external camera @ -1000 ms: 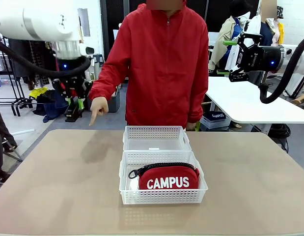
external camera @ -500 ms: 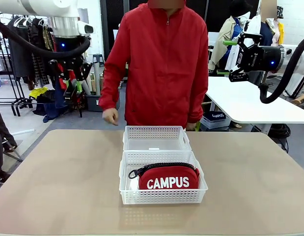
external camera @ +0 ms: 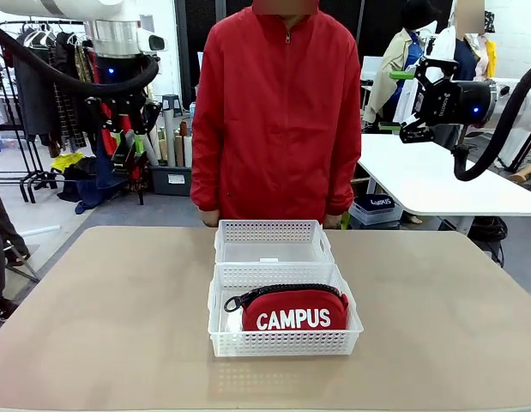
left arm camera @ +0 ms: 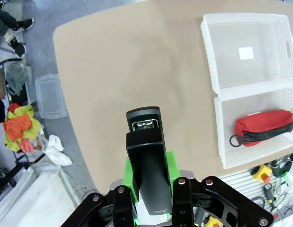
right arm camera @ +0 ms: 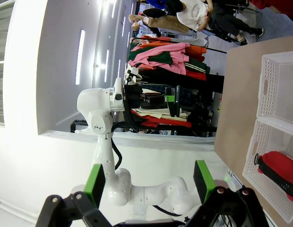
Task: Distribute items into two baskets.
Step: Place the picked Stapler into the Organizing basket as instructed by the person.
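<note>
High above the table's far left, my left gripper [external camera: 123,159] is shut on the black stapler [left arm camera: 147,161], which stands out past the green pads [left arm camera: 130,177] in the left wrist view. Two white lattice baskets sit end to end at the table's middle. The nearer basket [external camera: 282,343] holds the red CAMPUS pouch [external camera: 295,311]. The farther basket [external camera: 269,231] has nothing in it but a small white label. My right gripper [external camera: 411,99] hangs open high at the far right, holding nothing, its green pads [right arm camera: 95,182] wide apart.
A person in a red jacket [external camera: 278,112] stands at the far edge right behind the baskets, hands down at the table's edge. Bare tan tabletop [external camera: 102,318] lies on both sides of the baskets. A white table [external camera: 437,180] stands beyond at the right.
The person's pointing hand has drawn back from the table's left side to the body. My left gripper has risen a little with the stapler. The right arm has stayed still.
</note>
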`<control>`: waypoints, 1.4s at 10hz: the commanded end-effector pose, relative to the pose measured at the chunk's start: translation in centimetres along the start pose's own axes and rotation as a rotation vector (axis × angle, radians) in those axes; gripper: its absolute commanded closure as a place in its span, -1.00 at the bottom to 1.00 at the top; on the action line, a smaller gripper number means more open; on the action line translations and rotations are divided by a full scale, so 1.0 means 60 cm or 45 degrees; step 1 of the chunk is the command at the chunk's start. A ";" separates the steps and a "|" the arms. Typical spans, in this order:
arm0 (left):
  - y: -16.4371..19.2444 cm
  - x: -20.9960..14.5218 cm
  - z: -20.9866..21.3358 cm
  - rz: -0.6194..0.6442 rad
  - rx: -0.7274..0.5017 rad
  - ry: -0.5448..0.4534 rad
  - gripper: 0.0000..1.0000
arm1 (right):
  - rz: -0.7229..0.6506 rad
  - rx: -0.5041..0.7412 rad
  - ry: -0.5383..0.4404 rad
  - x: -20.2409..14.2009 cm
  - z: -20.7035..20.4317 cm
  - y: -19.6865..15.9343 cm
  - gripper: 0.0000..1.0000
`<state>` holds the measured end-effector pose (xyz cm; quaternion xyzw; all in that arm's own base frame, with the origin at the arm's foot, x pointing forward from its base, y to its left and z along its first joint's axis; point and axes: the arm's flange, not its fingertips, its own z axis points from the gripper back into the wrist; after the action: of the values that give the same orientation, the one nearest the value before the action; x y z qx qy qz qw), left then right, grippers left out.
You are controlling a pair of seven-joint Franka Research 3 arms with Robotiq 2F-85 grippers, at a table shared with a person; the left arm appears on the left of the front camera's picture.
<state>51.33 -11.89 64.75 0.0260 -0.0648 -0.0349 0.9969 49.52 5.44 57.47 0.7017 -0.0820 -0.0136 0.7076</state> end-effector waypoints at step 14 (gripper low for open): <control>0.001 -0.004 0.003 0.005 -0.009 0.008 1.00 | 0.008 -0.002 -0.005 -0.001 -0.001 0.005 -1.00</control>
<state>51.31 -11.89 64.63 0.0263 -0.0631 -0.0349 0.9971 49.52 5.44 57.47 0.7017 -0.0820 -0.0136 0.7076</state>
